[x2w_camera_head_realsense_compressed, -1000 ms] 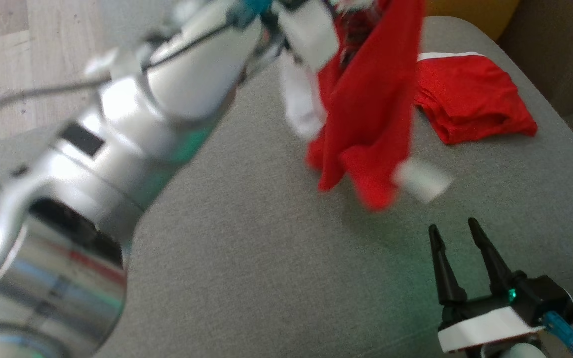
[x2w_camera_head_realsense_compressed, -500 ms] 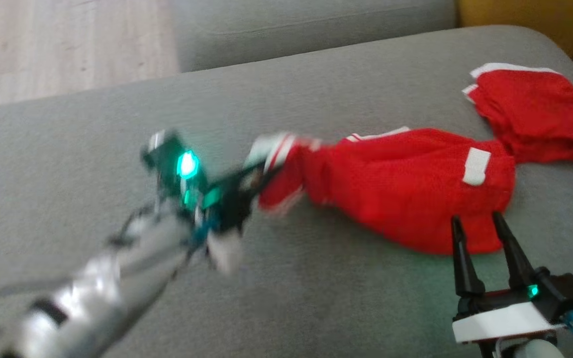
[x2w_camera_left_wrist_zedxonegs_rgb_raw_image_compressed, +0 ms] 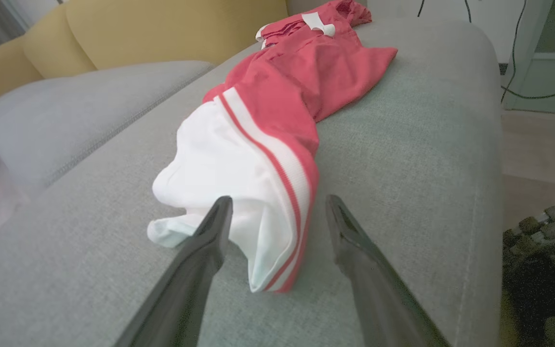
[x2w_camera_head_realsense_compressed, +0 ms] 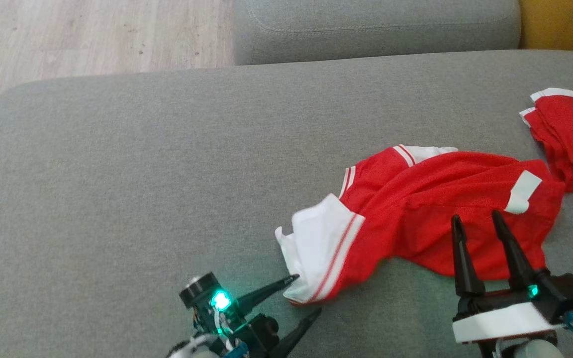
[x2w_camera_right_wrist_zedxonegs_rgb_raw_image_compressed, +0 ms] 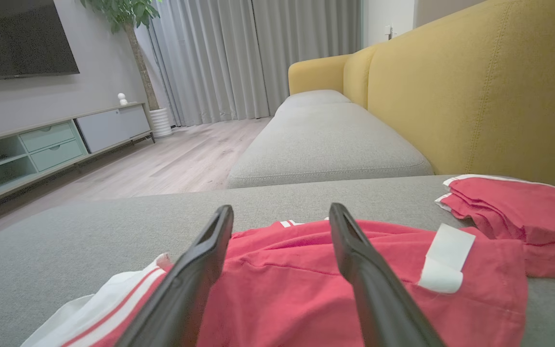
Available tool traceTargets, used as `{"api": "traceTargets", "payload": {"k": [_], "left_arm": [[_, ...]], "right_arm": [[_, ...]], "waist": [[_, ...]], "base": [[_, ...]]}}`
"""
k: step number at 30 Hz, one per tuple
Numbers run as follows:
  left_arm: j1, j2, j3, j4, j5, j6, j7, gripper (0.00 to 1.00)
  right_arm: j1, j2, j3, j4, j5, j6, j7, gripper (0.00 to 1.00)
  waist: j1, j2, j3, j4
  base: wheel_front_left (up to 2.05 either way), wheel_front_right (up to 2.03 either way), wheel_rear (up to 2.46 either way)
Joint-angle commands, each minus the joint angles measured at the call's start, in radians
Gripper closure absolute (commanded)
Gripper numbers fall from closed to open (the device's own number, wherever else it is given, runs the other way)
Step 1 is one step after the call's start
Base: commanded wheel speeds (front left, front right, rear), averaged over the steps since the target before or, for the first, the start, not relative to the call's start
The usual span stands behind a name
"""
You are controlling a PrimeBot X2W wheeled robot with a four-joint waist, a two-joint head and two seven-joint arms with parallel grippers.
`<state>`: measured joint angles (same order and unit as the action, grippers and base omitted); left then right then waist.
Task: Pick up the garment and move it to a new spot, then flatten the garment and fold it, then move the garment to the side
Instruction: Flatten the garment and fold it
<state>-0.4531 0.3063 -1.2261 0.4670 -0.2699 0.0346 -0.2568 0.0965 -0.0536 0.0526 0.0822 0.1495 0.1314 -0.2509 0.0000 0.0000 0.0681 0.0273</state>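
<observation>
The garment [x2w_camera_head_realsense_compressed: 445, 209], red with a white striped end [x2w_camera_head_realsense_compressed: 316, 246], lies crumpled on the grey sofa cushion [x2w_camera_head_realsense_compressed: 142, 174]. My left gripper [x2w_camera_head_realsense_compressed: 306, 294] is open at that white end, and nothing is pinched between its fingers. In the left wrist view the white hem [x2w_camera_left_wrist_zedxonegs_rgb_raw_image_compressed: 239, 193] lies just ahead of and between the spread fingers of the left gripper [x2w_camera_left_wrist_zedxonegs_rgb_raw_image_compressed: 277, 202]. My right gripper [x2w_camera_head_realsense_compressed: 476, 217] stands open over the garment's near edge. In the right wrist view the right gripper [x2w_camera_right_wrist_zedxonegs_rgb_raw_image_compressed: 281, 212] points across the red cloth [x2w_camera_right_wrist_zedxonegs_rgb_raw_image_compressed: 306, 284], which carries a white label [x2w_camera_right_wrist_zedxonegs_rgb_raw_image_compressed: 446, 260].
A second red garment [x2w_camera_head_realsense_compressed: 570, 139] lies folded at the cushion's far right, touching the first [x2w_camera_right_wrist_zedxonegs_rgb_raw_image_compressed: 523, 207]. The yellow sofa back [x2w_camera_right_wrist_zedxonegs_rgb_raw_image_compressed: 475, 96] rises behind it. Another grey cushion [x2w_camera_head_realsense_compressed: 376, 30] lies beyond, with wooden floor [x2w_camera_head_realsense_compressed: 92, 40] to the left. The cushion's left half is bare.
My left gripper has opened and let the garment go. The garment, hanging a second ago, now lies on the cushion. The left arm has dropped to the lower edge; the camera shifted too.
</observation>
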Motion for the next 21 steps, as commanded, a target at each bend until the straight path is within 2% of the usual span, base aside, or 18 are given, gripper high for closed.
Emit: {"api": "traceTargets", "payload": {"k": [1,5,8,12,16,21], "left_arm": [[-0.022,0.004,0.045,-0.024,-0.018,0.001,-0.005,0.0],[0.037,-0.003,0.098,-0.069,-0.1,-0.02,-0.005,0.0],[0.072,0.012,0.181,-0.134,-0.185,-0.013,-0.005,0.0],[0.126,0.016,0.32,-0.199,-0.372,-0.004,0.004,0.0],[0.146,-0.007,0.406,-0.191,-0.559,-0.015,0.103,0.0],[0.11,-0.061,0.437,-0.121,-0.695,-0.044,0.228,0.0]], "right_arm": [[-0.017,-0.017,0.022,-0.033,-0.002,-0.001,-0.011,0.0],[-0.007,-0.017,0.023,-0.034,-0.003,-0.001,-0.011,0.0],[-0.003,-0.019,0.022,-0.033,-0.001,-0.001,-0.011,0.0],[-0.001,-0.019,0.02,-0.035,-0.001,-0.001,-0.011,0.0],[-0.003,-0.021,0.023,-0.033,-0.002,-0.001,-0.011,0.0],[-0.015,-0.031,0.027,-0.032,-0.004,-0.001,-0.011,0.0]], "waist": [[0.0,0.0,-0.002,0.003],[0.0,0.0,-0.005,0.009],[0.0,0.0,-0.005,0.006],[0.0,0.0,-0.005,0.001],[0.0,0.0,-0.002,-0.006],[0.0,0.0,0.012,-0.017]], "base": [[0.0,0.0,0.0],[0.0,0.0,0.0],[0.0,0.0,0.0],[0.0,0.0,0.0],[0.0,0.0,0.0],[0.0,0.0,0.0]]}}
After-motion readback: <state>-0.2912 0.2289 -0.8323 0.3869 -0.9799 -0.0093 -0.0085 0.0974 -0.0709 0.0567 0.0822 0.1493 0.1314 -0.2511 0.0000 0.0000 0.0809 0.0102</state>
